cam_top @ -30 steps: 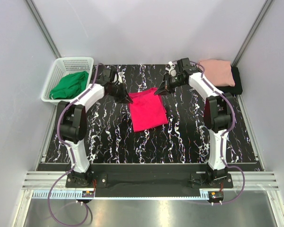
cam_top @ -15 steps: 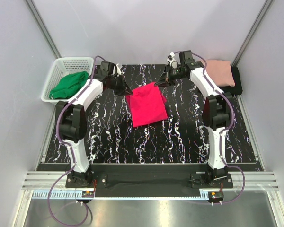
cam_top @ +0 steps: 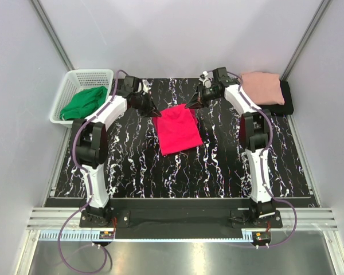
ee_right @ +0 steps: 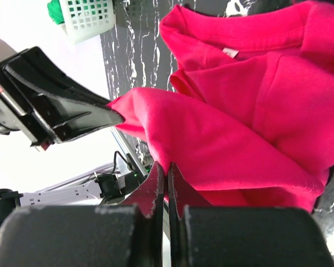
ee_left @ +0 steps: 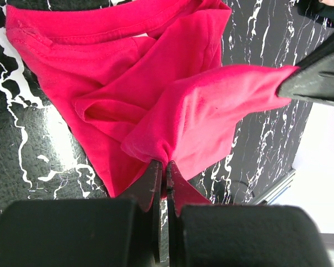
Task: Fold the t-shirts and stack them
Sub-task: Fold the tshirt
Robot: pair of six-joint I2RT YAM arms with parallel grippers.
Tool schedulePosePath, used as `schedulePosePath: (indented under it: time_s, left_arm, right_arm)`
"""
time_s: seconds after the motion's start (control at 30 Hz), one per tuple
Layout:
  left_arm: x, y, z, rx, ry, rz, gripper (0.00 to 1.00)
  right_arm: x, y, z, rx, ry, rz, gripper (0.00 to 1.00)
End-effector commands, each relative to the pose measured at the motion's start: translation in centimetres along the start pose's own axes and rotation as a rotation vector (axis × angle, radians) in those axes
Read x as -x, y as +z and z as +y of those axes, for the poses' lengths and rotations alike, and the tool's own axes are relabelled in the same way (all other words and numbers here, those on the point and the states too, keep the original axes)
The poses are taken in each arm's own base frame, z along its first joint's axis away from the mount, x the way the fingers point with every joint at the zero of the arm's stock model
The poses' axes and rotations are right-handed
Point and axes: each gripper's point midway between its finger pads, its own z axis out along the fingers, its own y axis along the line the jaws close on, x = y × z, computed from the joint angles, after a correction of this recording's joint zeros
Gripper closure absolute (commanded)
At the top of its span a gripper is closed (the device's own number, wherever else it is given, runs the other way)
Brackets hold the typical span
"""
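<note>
crimson shirt [cam_top: 178, 133]: middle of the marble table [cam_top: 132, 169], near part lying flat, far edge pulled up between the two grippers
left gripper [ee_left: 162, 164]: pinched tight on the shirt's far-left corner
right gripper [ee_right: 166, 166]: same deal, clamped on the far-right corner
basket [cam_top: 94, 74]: far left, green cloth [cam_top: 83, 103] inside
pink shirt [cam_top: 264, 87]: far-right corner, folded, sitting on the black shirt [cam_top: 288, 98]

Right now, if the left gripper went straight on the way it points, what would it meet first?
The crimson-pink t-shirt: the left gripper is shut on its edge, and more of that cloth lies directly ahead. The right gripper stands off to the side, probably out of line.
</note>
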Motion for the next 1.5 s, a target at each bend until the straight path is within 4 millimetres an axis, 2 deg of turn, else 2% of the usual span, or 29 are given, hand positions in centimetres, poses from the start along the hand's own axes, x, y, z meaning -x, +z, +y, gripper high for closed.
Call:
schedulePosePath:
  time_s: [0.0,0.47,0.9,1.47]
  left_arm:
    - [1.7,-0.5,-0.7,-0.017,0.017,-0.045,1.00]
    - [2.9,-0.1,0.9,0.018,-0.010,-0.053,1.00]
    - [4.1,1.5,1.9,0.030,-0.016,-0.043,1.00]
    - [3.6,3.2,5.2,0.112,-0.071,-0.006,1.00]
  right_arm:
    - [1.1,-0.5,1.5,0.054,-0.027,-0.010,1.00]
    - [3.4,0.3,0.9,0.067,-0.016,-0.039,1.00]
    - [4.1,1.9,-2.1,0.059,0.030,-0.030,1.00]
    - [4.7,3.3,-5.5,0.035,0.079,-0.033,1.00]
